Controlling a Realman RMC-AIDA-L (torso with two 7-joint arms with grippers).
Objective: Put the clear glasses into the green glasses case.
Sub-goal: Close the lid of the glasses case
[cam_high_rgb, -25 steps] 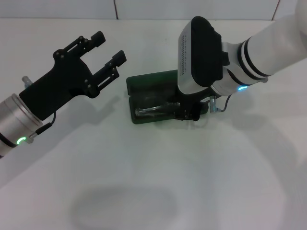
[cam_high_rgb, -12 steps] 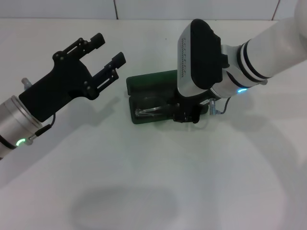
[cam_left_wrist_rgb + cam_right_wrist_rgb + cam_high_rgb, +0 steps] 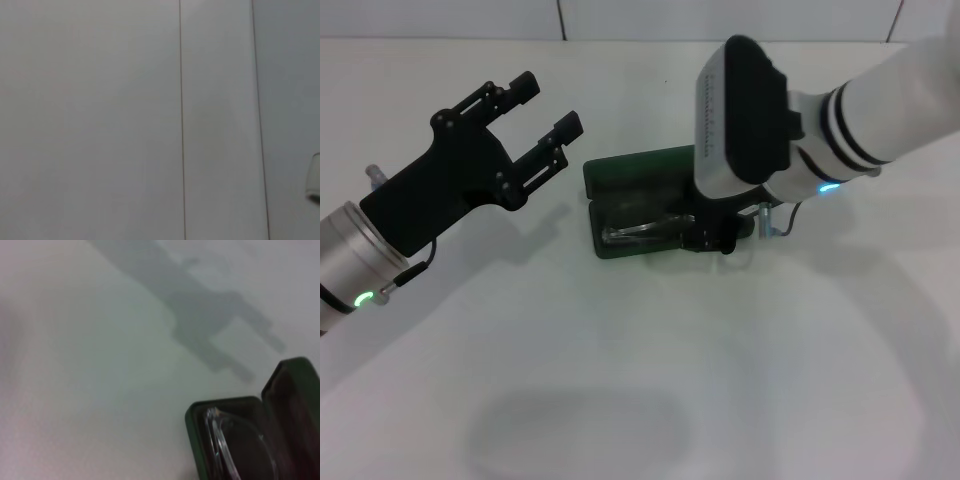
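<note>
The green glasses case (image 3: 626, 172) lies open on the white table, lid tilted back. The clear glasses (image 3: 638, 231) lie inside its lower half. The right wrist view shows the same case (image 3: 196, 436) with the glasses (image 3: 234, 446) resting in the dark lining. My right gripper (image 3: 712, 238) is down at the right end of the case, over that end of the glasses, largely hidden under its own wrist. My left gripper (image 3: 548, 101) hangs open in the air to the left of the case, holding nothing.
The white table (image 3: 620, 380) spreads around the case, with a soft shadow near the front. A seam of the back wall (image 3: 181, 120) fills the left wrist view.
My right wrist has stayed almost in place over the case. The glasses, the case and the left arm stay where they were.
</note>
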